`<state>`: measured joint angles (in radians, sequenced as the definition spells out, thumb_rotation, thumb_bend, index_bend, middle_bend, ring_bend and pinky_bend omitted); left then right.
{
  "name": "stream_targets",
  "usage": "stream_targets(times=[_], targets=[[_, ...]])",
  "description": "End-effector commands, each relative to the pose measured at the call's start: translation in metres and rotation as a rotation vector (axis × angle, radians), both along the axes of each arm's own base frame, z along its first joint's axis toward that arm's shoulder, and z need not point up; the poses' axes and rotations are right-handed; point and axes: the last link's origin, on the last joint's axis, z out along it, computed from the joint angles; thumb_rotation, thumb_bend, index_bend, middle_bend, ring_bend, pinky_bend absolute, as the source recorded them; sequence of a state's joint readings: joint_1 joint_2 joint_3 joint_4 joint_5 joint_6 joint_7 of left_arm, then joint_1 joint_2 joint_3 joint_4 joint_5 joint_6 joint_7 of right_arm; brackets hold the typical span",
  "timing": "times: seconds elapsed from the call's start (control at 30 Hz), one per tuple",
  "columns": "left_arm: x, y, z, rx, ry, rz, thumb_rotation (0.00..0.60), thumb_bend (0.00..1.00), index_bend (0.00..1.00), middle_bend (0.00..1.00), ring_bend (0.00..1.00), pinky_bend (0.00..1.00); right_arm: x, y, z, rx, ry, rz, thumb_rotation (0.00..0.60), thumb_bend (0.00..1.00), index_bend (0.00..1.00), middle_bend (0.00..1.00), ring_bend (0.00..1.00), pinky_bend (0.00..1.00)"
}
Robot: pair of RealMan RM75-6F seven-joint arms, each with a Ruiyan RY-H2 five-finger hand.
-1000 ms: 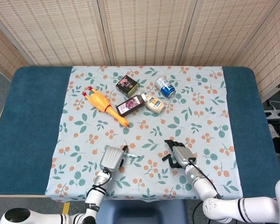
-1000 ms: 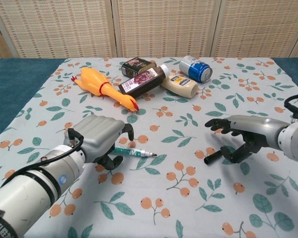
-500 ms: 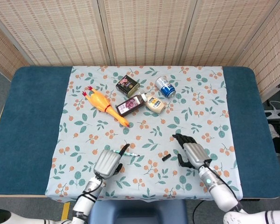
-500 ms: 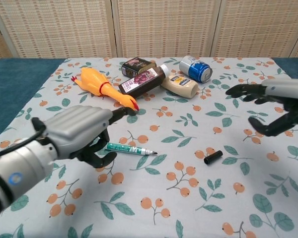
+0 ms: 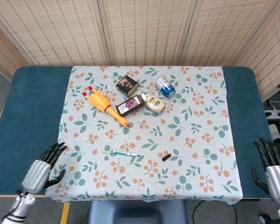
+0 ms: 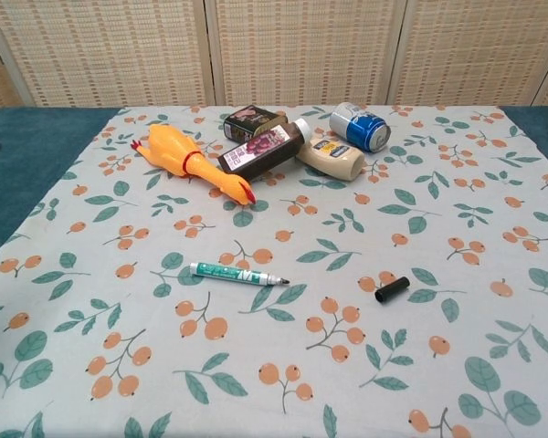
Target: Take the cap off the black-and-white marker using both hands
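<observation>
Marker [image 6: 236, 274] and cap [image 6: 392, 290] lie apart; left hand [image 5: 42, 168] and right hand [image 5: 274, 167] hover empty, fingers spread.

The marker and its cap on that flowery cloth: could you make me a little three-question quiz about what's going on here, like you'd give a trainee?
1. True or false: the black cap is on the marker.
2. Multiple choice: where is the left hand? A) gripping the marker; B) open at the table's near left edge, holding nothing; C) resting on the rubber chicken.
3. Fill in: the cap lies to the ______ of the marker's tip in the chest view.

Key: 1 false, since the cap lies apart on the cloth. 2 B; the right hand is likewise open at the far right. 3 right.
</observation>
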<state>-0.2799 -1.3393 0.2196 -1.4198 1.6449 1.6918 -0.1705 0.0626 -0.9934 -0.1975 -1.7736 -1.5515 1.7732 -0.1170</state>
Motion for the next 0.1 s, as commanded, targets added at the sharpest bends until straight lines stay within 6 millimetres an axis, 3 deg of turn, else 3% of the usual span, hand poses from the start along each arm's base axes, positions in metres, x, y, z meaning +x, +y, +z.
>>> stream_targets(times=[0.03, 0.1], targets=[[-0.0280, -0.0249, 0.0353, 0.059, 0.063, -0.047, 0.600, 0.45, 0.00, 0.00, 0.00, 0.16, -0.0124, 0.0139, 0.0088, 0.022, 0.057, -0.060, 0.600, 0.39, 0.00, 0.00, 0.00, 0.00], [-0.0275, -0.0249, 0.0359, 0.066, 0.087, -0.056, 0.600, 0.45, 0.00, 0.00, 0.00, 0.13, -0.0109, 0.0151, 0.0072, 0.043, 0.059, -0.054, 0.600, 0.37, 0.00, 0.00, 0.00, 0.00]])
